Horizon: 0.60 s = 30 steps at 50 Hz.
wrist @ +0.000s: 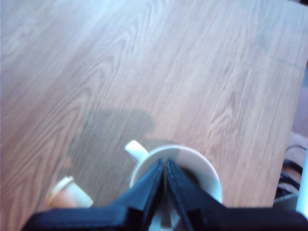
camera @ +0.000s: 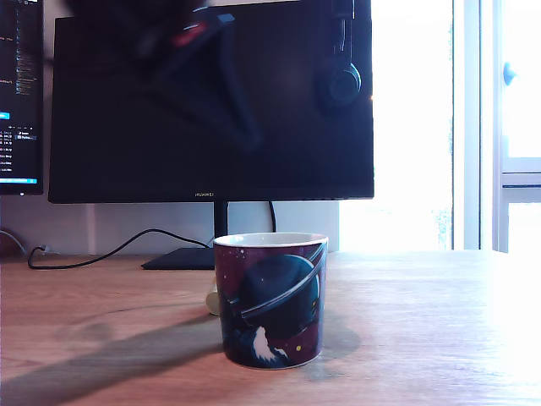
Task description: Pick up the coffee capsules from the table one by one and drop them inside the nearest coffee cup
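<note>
- The coffee cup [camera: 270, 300] stands upright in the lower middle of the exterior view, on the brown wood table [camera: 423, 338]; it is dark red and blue with a ringed planet and stars, and its rim is white.
- In the wrist view the same cup [wrist: 202, 168] sits low in the middle of the frame, seen from above; it is white inside with something dark at the bottom — I cannot tell what; a white handle sticks out from its rim toward the upper left of that frame.
- The gripper [wrist: 165, 166] is right over the mouth of the cup; its two dark fingers [wrist: 149, 185] are pressed together at the tips, with only a thin line between them; I cannot see anything held there.
- A cream-beige coffee capsule [wrist: 70, 192] lies tilted on the table in the lower left of the wrist view, near the cup but not touching it; in the exterior view only a small pale bit shows just behind the cup on the exterior view's left.
- A dark shadow lies on the wood beside the cup in both views.
- A big black monitor [camera: 211, 101] fills the upper part of the exterior view, behind the cup; headphones [camera: 340, 80] hang at its upper right; a black cable [camera: 110, 249] runs over the table at the left — and bright windows glow at the right.
- The arm shows only as a dark blur at the top of the exterior view.
</note>
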Tool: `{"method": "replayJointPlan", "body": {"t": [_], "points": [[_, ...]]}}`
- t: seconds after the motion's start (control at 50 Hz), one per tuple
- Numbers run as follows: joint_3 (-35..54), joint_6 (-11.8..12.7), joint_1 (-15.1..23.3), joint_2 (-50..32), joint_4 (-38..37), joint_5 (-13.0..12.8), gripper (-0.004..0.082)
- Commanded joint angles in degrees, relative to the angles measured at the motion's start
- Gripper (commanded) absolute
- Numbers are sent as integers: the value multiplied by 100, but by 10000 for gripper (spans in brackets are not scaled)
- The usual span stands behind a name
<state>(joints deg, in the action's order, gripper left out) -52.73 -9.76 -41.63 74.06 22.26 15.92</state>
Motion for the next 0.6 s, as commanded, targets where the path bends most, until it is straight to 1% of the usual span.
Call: {"method": "replayJointPlan", "body": {"t": [0.0, 0.12, 0.2, 0.38, 0.46, 0.58], "points": [[341, 109, 184, -236, -256, -46, -19], [839, 282, 470, -721, -616, -103, -19], [1097, 337, 640, -979, -752, -118, -19], [1512, 343, 914, -1327, -833, -146, -19], [1644, 389, 1025, -1375, -903, -164, -19], [1666, 374, 1123, -1375, -940, -208, -19]]}}
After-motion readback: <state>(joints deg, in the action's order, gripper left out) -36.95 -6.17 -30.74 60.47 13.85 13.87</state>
